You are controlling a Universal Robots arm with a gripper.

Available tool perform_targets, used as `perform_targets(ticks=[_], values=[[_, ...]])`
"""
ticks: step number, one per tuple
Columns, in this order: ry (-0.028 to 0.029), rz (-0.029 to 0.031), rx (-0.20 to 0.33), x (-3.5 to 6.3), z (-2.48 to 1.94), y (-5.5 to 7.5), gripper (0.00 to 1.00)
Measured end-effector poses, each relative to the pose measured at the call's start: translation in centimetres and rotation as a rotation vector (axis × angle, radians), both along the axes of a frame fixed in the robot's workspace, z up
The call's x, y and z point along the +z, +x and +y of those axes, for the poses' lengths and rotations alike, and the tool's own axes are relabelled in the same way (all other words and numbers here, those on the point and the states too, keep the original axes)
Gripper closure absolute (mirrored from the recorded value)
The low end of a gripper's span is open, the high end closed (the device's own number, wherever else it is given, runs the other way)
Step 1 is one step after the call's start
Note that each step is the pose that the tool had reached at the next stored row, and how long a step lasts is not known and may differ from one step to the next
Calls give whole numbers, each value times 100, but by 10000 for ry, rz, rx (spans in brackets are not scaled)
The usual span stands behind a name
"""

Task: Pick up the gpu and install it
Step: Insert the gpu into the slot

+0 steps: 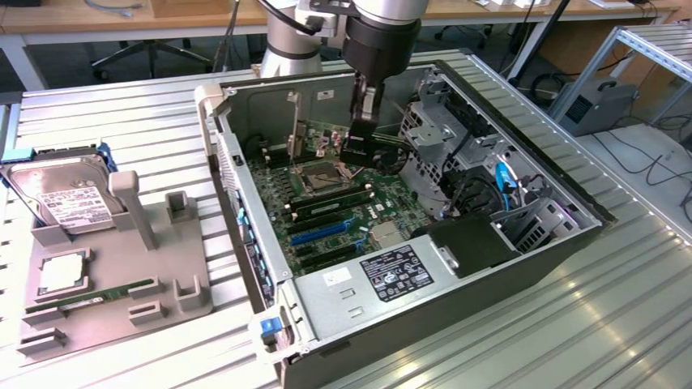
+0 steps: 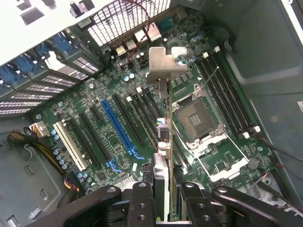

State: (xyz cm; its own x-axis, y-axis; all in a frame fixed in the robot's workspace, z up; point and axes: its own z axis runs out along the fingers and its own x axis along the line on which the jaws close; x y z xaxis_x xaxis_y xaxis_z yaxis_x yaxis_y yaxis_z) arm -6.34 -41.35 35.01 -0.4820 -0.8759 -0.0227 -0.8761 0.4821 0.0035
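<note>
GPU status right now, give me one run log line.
gripper: shut on gpu | gpu: held edge-on above motherboard, inside case | not seated

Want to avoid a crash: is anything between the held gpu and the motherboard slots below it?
Nothing visible. The gripper holds the gpu edge-on above the motherboard, and the blue slot and black slots beside it look bare.

The open computer case (image 1: pixel 519 243) lies on its side on the table (image 1: pixel 605 324), the motherboard (image 1: pixel 324 211) flat inside it. The gripper (image 1: pixel 362 134) hangs inside the case above the motherboard, the gpu (image 2: pixel 163 137) held edge-down between its fingers. At the exterior view's left, outside the case, a parts holder (image 1: pixel 162 243) sits on the table — hard drive (image 1: pixel 65 203) at its far end, memory stick (image 1: pixel 92 298) nearer.
</note>
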Motion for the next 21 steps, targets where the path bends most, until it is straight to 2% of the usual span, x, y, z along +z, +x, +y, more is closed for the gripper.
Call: perform_targets(ticks=[11, 21], values=[[-34, 0, 270, 0, 0, 0, 73], [-90, 0, 639, 0, 0, 0, 73]])
